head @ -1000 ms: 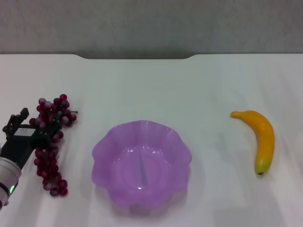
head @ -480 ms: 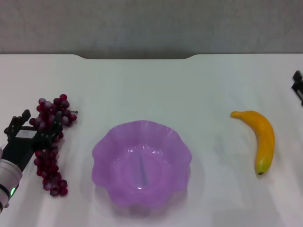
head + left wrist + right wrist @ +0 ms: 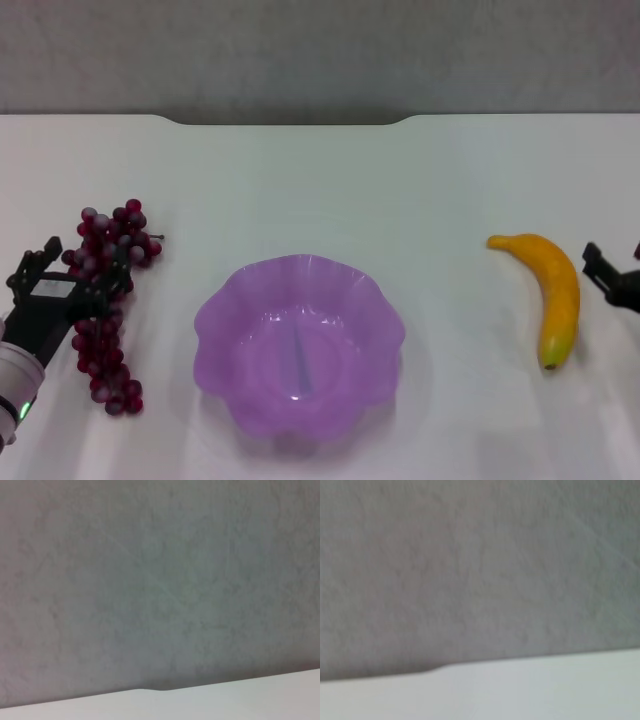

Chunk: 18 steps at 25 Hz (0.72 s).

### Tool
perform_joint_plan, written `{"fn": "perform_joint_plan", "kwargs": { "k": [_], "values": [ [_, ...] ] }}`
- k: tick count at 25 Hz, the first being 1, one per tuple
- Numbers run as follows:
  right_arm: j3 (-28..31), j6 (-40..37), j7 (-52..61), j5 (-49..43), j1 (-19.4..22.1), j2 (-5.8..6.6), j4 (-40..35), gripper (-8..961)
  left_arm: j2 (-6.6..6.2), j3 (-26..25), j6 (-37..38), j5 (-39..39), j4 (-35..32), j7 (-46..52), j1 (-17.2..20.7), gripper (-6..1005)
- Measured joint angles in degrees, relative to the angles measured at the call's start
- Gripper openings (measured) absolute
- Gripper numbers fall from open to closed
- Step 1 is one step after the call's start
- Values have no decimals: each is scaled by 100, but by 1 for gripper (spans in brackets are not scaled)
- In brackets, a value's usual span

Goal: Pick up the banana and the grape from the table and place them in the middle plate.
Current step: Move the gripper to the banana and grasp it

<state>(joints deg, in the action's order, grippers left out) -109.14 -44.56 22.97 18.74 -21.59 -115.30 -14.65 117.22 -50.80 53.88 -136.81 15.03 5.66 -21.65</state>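
Grapes: the bunch of grapes (image 3: 107, 305) lies at the left of the white desk (image 3: 320, 180), running near to far, well apart from the purple plate (image 3: 299, 345).
Left gripper: the left gripper (image 3: 68, 283) sits over the bunch's middle, fingers (image 3: 118, 270) apart, well above it, not clamped.
Banana: the banana (image 3: 552, 295) lies at the right, well apart from the plate.
Right gripper: the right gripper (image 3: 612, 280) shows at the right edge, just beside the banana; its fingers are apart.
Handling: grapes look soft, loose, likely to dangle; best taken mid-bunch. Banana looks stiff, smooth, light; best taken across its thick middle.
Plate: holds no fruit.
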Motion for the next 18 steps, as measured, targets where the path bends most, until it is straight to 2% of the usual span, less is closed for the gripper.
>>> {"fn": "perform_joint_plan", "kwargs": {
  "k": [10,18],
  "values": [
    [-596,796,29,-12,-28,-1,-42,762,-6,0,0,-4,0,-4,21,865],
    [-808,941,59,-12,-48,8,-59,761,3,0,0,-12,0,-4,23,865]
  ]
}}
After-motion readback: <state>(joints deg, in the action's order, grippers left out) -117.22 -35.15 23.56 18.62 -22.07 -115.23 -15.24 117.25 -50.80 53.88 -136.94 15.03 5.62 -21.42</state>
